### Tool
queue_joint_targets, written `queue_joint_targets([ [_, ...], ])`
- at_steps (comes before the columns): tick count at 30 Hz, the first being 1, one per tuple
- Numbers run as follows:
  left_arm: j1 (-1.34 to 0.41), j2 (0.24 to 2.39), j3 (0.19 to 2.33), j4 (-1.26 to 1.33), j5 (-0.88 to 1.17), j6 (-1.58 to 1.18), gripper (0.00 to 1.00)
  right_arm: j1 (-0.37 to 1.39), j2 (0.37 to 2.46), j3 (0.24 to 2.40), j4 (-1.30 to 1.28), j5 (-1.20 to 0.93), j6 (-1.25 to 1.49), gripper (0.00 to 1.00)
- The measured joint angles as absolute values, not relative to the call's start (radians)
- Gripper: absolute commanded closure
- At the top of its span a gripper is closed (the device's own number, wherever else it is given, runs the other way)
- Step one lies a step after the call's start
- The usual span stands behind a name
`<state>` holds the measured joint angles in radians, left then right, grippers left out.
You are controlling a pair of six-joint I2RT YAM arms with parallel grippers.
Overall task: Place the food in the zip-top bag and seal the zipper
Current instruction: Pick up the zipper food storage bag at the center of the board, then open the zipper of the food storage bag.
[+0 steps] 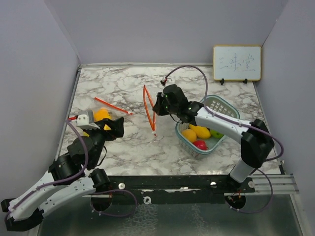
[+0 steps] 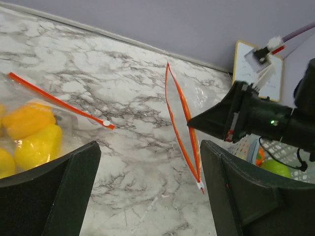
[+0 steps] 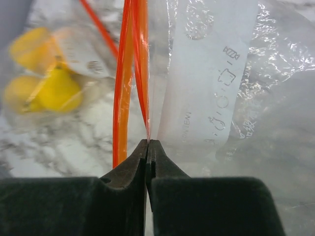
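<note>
Two clear zip-top bags with orange zippers are on the marble table. One bag [image 1: 112, 105] lies at the left with yellow and orange fruits [image 1: 102, 115] in it; the left wrist view shows them too [image 2: 30, 132]. My right gripper [image 1: 157, 104] is shut on the edge of the second bag [image 1: 148, 109] and holds it upright, its zipper [image 3: 129, 73] parted. More fruits, orange [image 1: 189, 134], yellow [image 1: 202, 132], green [image 1: 216, 133] and red [image 1: 200, 144], lie in the teal basket [image 1: 222, 105]. My left gripper [image 1: 111, 129] is open and empty between the two bags.
A small whiteboard [image 1: 236, 63] stands at the back right against the wall. Purple walls close in the table on three sides. The right arm's cable [image 1: 189, 69] loops above the held bag.
</note>
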<state>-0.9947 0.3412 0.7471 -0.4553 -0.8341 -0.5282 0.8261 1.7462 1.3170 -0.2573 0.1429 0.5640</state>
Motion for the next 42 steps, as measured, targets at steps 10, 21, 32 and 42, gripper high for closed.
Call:
queue_joint_targets([
  [10,-0.995,0.443,0.665,-0.341,-0.686,-0.647,0.22,0.849,1.427,1.136,-0.039,-0.107,0.564,0.98],
  [21,-0.995,0.535,0.632,-0.163,-0.586,-0.73,0.26,0.92,1.351,1.086,-0.014,-0.133,0.572,0.98],
  [32,-0.995,0.577,0.607,-0.12,-0.565,-0.774,0.45,0.962,1.303,1.073,-0.022,-0.116,0.572,0.98],
  [42,-0.995,0.587,0.559,-0.113,-0.571,-0.783,0.9,0.963,1.236,1.068,-0.043,-0.096,0.571,0.98],
])
